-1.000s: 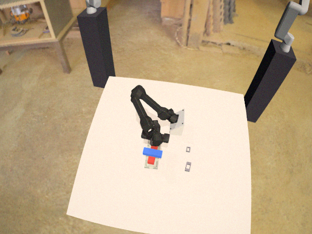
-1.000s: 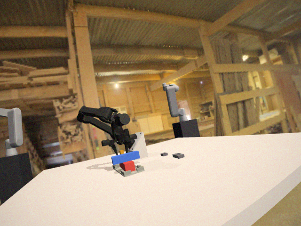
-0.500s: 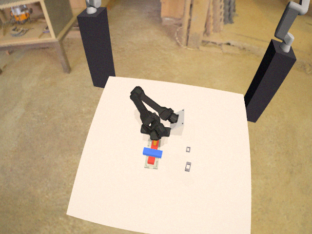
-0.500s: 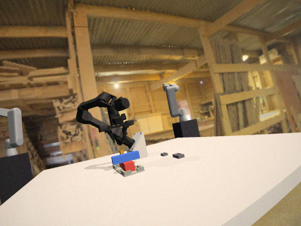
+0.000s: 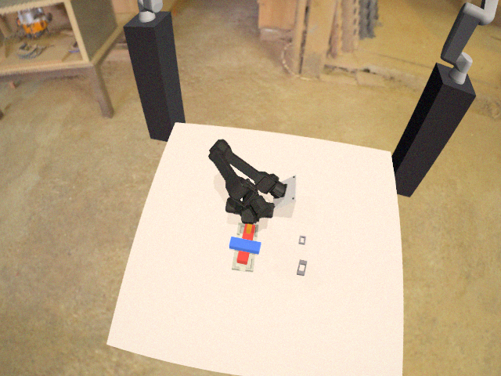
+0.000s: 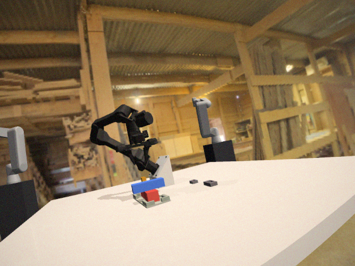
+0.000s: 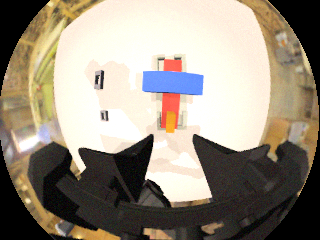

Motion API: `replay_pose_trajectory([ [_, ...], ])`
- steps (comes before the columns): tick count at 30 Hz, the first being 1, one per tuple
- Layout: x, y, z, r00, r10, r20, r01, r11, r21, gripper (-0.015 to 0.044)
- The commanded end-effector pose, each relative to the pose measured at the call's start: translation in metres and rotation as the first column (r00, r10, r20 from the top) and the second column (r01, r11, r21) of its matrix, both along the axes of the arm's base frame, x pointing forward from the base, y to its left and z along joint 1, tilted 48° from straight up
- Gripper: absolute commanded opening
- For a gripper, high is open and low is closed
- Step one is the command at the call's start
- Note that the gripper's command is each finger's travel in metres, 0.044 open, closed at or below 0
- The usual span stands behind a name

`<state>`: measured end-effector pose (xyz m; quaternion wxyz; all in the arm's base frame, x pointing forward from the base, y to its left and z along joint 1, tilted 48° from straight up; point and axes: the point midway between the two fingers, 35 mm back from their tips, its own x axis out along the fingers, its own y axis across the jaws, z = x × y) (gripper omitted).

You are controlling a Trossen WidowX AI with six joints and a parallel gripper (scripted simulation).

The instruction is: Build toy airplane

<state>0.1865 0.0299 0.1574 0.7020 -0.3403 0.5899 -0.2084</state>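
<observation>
The red fuselage (image 5: pixel 244 252) lies in the pale jig cradle (image 5: pixel 243 265). The blue wing (image 5: pixel 245 244) sits across its top. The small orange tail fin (image 5: pixel 249 229) stands on the fuselage's end nearest the arm. All three also show in the wrist view: the wing (image 7: pixel 172 83), the fuselage (image 7: pixel 172 102) and the fin (image 7: pixel 171 122). In the side view the wing (image 6: pixel 148 184) looks slightly tilted over the fuselage (image 6: pixel 150 194). My gripper (image 7: pixel 173 137) is open and empty, raised above and behind the fin, apart from it.
Two small grey stands (image 5: pixel 301 240) (image 5: pixel 301 267) lie to the right of the jig. A grey wedge plate (image 5: pixel 286 195) sits by the arm's base. Black pillars stand at the table's far corners.
</observation>
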Motion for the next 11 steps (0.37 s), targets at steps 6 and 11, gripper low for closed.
replay_pose_trajectory([
  [6, 0.0000, 0.0003, 0.0004, 1.000, -0.003, -0.001, 0.003, 1.000, 0.002, 0.0260],
  [11, 0.0000, 0.0003, 0.0004, 1.000, -0.003, -0.001, 0.003, 1.000, 0.002, 0.0260],
])
